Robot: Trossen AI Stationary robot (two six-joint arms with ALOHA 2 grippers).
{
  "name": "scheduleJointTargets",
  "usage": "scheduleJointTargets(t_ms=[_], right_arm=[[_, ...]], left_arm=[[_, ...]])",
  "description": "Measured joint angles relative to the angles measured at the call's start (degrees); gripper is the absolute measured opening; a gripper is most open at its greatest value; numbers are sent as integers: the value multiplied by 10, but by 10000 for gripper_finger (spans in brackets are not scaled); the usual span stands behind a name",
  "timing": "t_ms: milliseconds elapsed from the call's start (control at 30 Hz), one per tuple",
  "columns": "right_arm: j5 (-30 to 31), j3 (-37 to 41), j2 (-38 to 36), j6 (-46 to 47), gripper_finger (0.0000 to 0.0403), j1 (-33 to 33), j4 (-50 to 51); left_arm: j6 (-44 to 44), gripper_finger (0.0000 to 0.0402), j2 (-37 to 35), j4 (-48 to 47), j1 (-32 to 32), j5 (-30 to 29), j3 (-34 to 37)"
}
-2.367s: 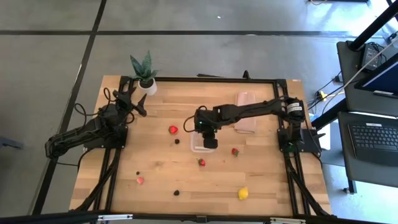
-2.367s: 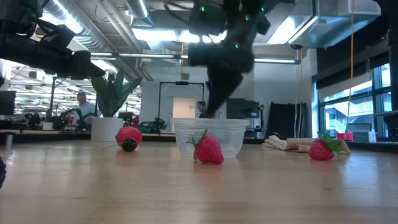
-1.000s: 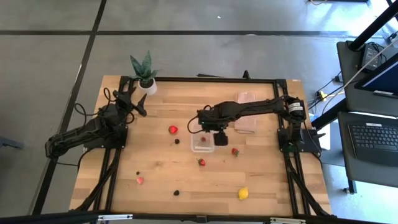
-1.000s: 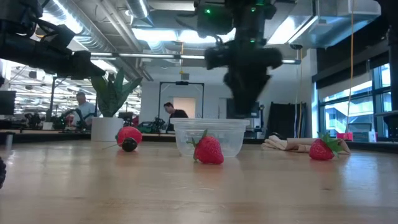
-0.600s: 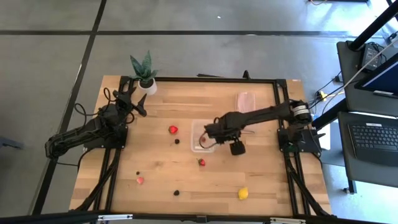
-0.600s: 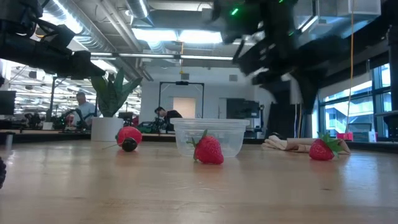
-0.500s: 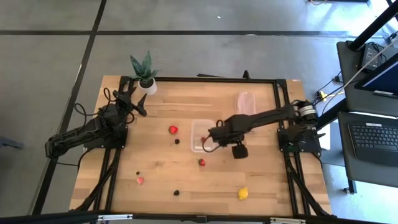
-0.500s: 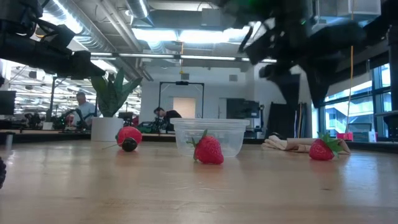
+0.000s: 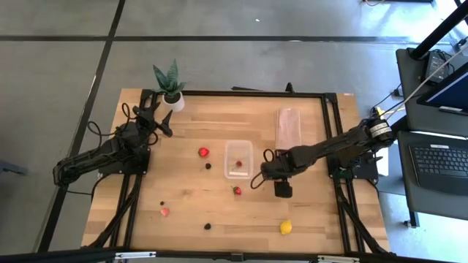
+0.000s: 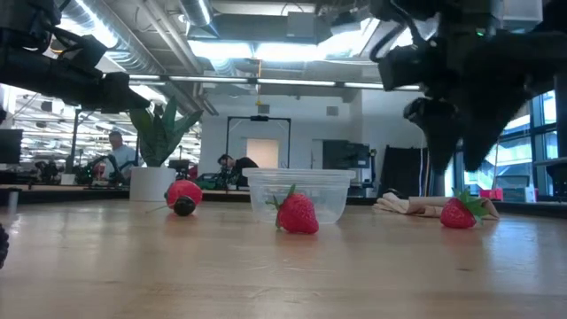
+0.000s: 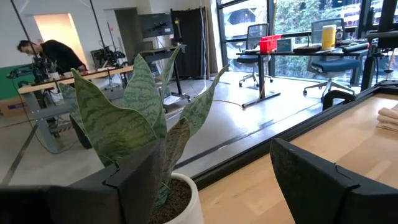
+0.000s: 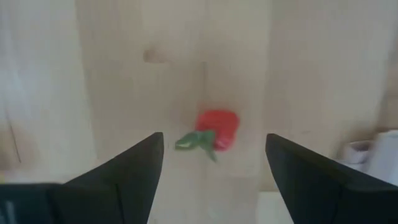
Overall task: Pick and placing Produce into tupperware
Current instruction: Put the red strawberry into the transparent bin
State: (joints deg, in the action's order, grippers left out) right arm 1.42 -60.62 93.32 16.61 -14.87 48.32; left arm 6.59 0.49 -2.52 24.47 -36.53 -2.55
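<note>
Right end effector point(image 9: 281, 183), fingers spread wide and empty, hovers over a strawberry point(image 12: 217, 130) on the table point(image 9: 197, 204), beside the tupperware point(image 9: 238, 158). Left end effector point(image 9: 155, 117) open by the potted plant point(image 9: 169, 85).

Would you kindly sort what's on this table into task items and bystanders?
Task items: clear plastic rectangular tupperware; red strawberries; yellow lemon; small dark berries; open right end effector.
Bystanders: green potted plant; folded pinkish cloth.

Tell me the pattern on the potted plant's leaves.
Green leaves with darker wavy crossbands, a snake-plant look. The left wrist view shows it best.
</note>
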Motion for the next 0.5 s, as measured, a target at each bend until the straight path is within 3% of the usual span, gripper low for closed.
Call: scheduleJointTargets(t_ms=[300,500], right_arm=[[22,77,0,87,284,-15,-100],[50,108,0,90,284,-15,-116]], left_arm=[[-1,285,0,0,0,0,0],[-2,285,0,0,0,0,0]])
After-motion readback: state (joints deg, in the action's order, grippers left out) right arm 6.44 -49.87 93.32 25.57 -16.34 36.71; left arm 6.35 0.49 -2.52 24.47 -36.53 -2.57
